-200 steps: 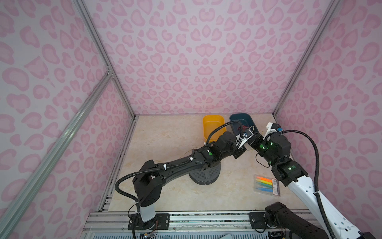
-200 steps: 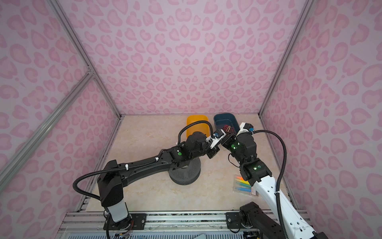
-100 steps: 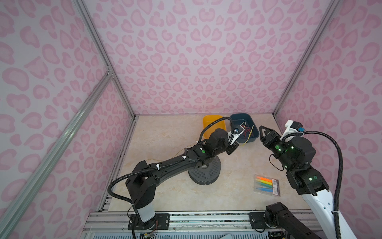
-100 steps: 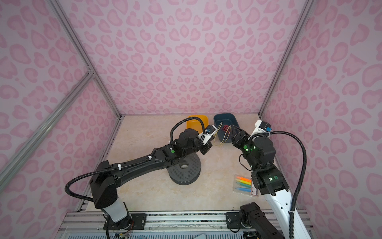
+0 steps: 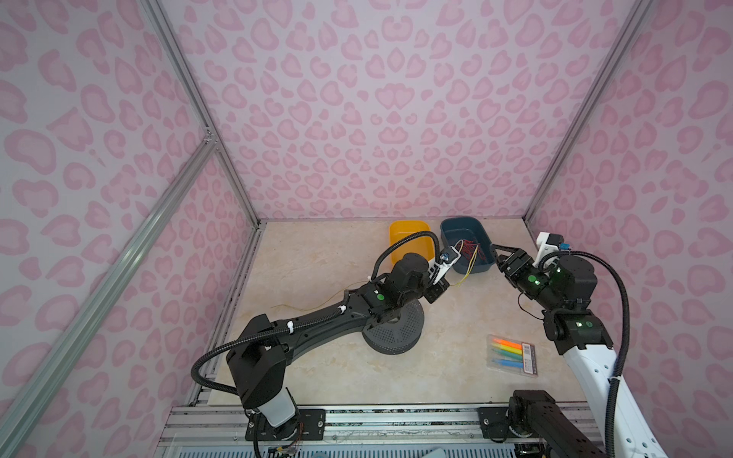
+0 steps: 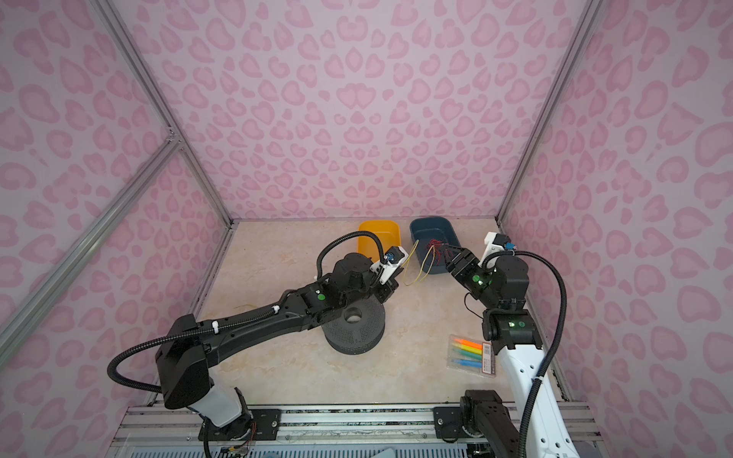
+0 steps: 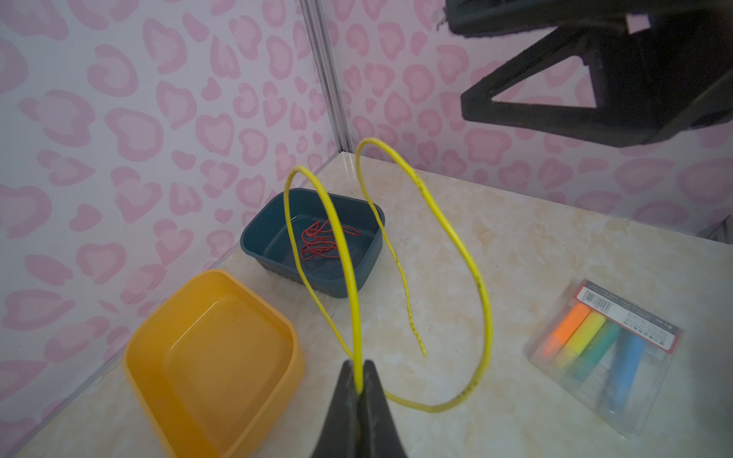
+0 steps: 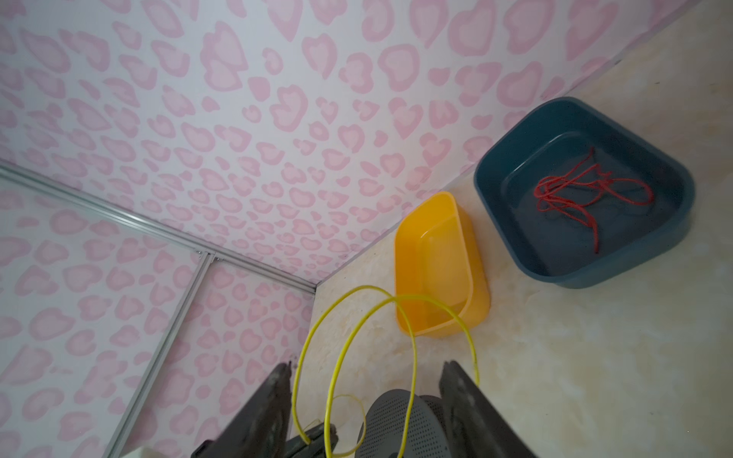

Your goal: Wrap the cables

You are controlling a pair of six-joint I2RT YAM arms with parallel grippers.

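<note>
One long thin yellow wire: two springy loops stand in the air over the back half of the beige marble-look surface. They sit just short of the dark blue plastic tub with tangled red wires near the far edge, and a faint tail trails toward the left edge. The left gripper, reaching over the grey perforated dome mid-surface, is clenched on the wire where the loops meet, probably so the coil cannot spring apart. The right gripper faces the loops released, fingers spread, grasping nothing, seemingly free to fetch the loose tail.
</note>
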